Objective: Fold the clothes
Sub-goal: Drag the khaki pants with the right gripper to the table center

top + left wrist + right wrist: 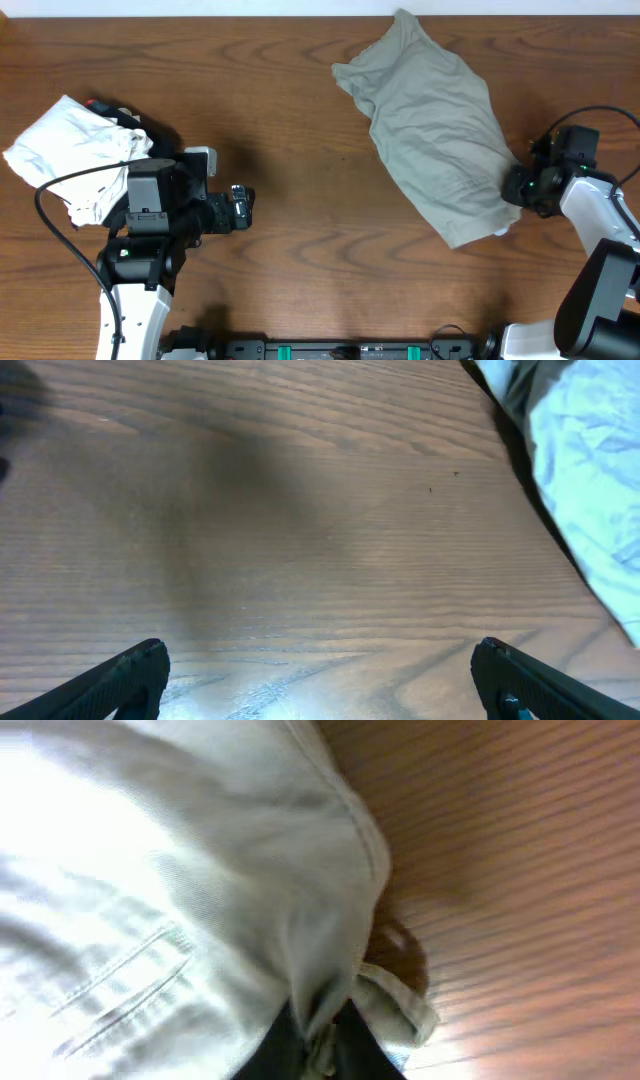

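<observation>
— As the two arms stand at the brown wooden bench (300,120), where is the grey-green crumpled fabric garment (430,130)?

— It lies on the far right part of the bench, wrinkled, with one narrow end toward the far edge. The right end effector (518,188) is at its near right corner and is closed on a fold of the cloth. In the right wrist view the fabric is pinched between the dark fingers (262,1055).

— And the left end effector (320,685)?

— It hangs over bare wood with its jaws wide apart, and it holds nothing. It is well apart from the garment. At the left side of the bench, beside the left arm, a white crumpled cloth (65,150) lies in a heap.
</observation>
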You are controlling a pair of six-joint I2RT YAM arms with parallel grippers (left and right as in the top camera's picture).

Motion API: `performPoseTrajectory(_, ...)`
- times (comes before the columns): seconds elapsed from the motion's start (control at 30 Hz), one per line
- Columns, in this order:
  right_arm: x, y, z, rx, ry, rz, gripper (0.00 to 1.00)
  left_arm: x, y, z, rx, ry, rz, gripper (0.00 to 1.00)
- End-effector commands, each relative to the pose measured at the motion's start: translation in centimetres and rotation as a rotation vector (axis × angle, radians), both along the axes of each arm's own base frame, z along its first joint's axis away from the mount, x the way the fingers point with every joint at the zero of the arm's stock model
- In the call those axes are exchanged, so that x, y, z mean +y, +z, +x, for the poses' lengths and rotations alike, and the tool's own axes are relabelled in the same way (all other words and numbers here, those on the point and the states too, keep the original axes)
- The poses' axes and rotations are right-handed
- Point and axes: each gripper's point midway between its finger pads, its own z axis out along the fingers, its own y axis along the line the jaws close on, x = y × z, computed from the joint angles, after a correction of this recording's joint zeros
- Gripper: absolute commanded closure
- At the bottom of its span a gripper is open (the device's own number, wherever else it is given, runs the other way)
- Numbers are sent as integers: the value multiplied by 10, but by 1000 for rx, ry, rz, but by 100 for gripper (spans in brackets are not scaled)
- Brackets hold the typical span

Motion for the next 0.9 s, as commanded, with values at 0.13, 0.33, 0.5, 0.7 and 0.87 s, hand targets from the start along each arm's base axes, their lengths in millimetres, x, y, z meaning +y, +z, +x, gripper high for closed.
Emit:
performPoseTrajectory(0.13,109,58,-13,-106,255,398,99,-1,6,2,-13,0,-13,2)
performPoseTrajectory(0.33,188,118,-43,-192,499,588,99,-1,6,2,-13,0,-13,2)
performPoseTrajectory(0.5,221,137,-62,-193,548,584,99,-1,6,2,-13,1,-13,2)
performPoseTrajectory(0.7,240,131,-69,-112,458,557,99,-1,6,2,-6,15,-26,2)
performPoseTrajectory(0.87,263,142,-56,-164,408,574,99,-6,6,-1,23,37,-80,2)
